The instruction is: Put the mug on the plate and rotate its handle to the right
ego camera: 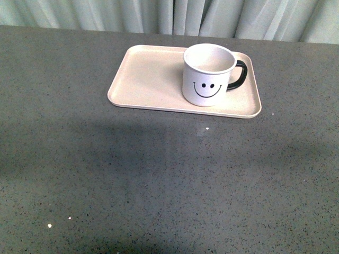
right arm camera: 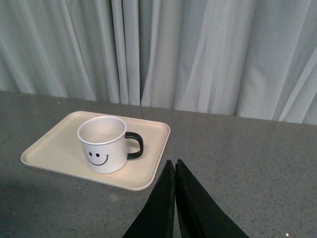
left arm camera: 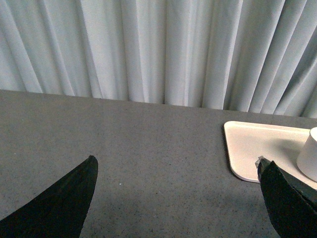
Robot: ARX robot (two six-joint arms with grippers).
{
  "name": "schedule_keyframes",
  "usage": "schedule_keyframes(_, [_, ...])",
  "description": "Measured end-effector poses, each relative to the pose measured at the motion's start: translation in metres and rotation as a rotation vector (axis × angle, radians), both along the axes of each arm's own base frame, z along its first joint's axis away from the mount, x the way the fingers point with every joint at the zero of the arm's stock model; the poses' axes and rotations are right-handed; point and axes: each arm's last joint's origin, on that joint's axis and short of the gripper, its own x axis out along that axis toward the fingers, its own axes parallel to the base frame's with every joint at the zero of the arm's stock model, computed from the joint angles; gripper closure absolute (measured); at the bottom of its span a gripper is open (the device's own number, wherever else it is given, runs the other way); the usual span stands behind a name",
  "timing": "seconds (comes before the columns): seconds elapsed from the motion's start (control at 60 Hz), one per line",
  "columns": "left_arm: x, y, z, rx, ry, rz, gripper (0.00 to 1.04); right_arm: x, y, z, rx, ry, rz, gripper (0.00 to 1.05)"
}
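The white mug [ego camera: 207, 74] with a black smiley face stands upright on the right half of the pale pink plate [ego camera: 143, 79]. Its black handle [ego camera: 238, 75] points right in the front view. No arm shows in that view. In the right wrist view the mug [right arm camera: 103, 145] and its handle [right arm camera: 135, 146] sit on the plate [right arm camera: 49, 146], and my right gripper [right arm camera: 174, 162] is shut and empty, just off the plate's near corner. My left gripper [left arm camera: 176, 161] is open and empty over bare table, with the plate [left arm camera: 252, 144] and a sliver of the mug [left arm camera: 309, 156] beside one fingertip [left arm camera: 265, 166].
A grey speckled tabletop [ego camera: 169, 180] stretches in front of the plate. Pale curtains [ego camera: 175, 16] hang along the table's far edge.
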Motion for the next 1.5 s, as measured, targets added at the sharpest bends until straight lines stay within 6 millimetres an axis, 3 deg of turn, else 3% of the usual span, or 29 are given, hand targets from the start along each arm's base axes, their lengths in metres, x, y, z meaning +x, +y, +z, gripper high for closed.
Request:
schedule_keyframes(1.0, [0.000, 0.000, 0.000, 0.000, 0.000, 0.000, 0.09, -0.031, 0.000, -0.002, -0.001, -0.002, 0.000, 1.02])
schedule_keyframes(1.5, [0.000, 0.000, 0.000, 0.000, 0.000, 0.000, 0.09, -0.031, 0.000, -0.002, 0.000, -0.002, 0.000, 0.18])
